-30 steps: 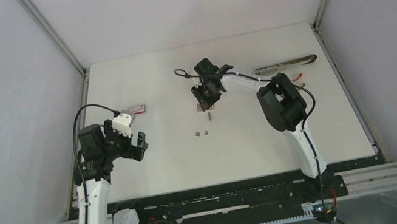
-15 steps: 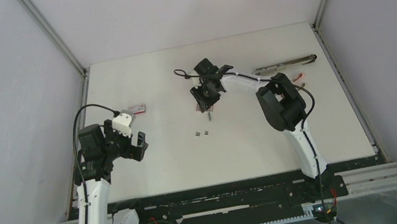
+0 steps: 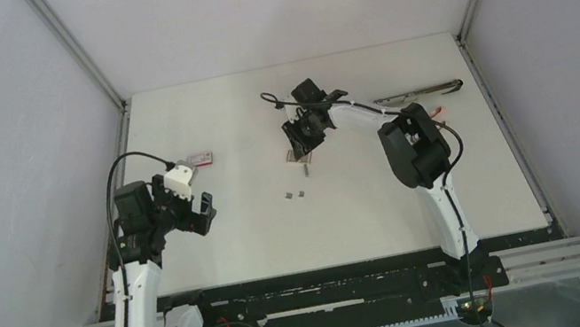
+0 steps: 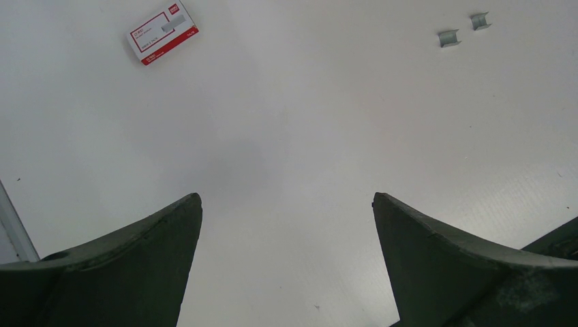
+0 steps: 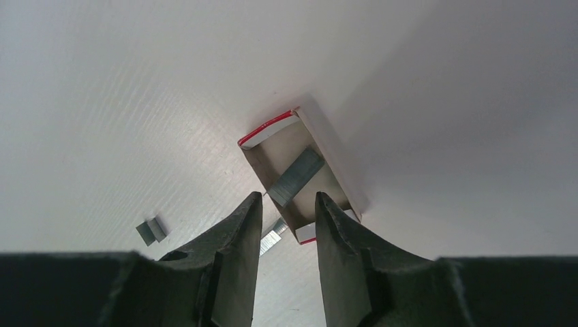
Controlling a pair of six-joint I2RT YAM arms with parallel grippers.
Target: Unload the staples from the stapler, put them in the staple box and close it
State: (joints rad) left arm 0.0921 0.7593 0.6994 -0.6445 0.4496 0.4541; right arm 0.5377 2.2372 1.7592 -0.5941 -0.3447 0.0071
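Observation:
The stapler (image 3: 418, 92), a long grey metal bar, lies at the far right of the table. Two short staple strips (image 3: 293, 192) lie loose mid-table, and they also show in the left wrist view (image 4: 450, 37). An open red-and-white box tray (image 5: 326, 158) holds one grey staple strip (image 5: 296, 176). Another strip (image 5: 272, 236) lies just beside it. My right gripper (image 5: 287, 199) hovers above the tray with its jaws narrowly apart and empty; it also shows in the top view (image 3: 303, 130). My left gripper (image 4: 286, 197) is wide open and empty above bare table at the left.
A closed red-and-white staple box (image 3: 201, 158) lies at the left, also in the left wrist view (image 4: 162, 32). A small red object (image 3: 437, 111) lies near the stapler. Grey walls and metal rails bound the white table (image 3: 213, 105).
My right gripper is still over the open tray. The left arm has not moved.

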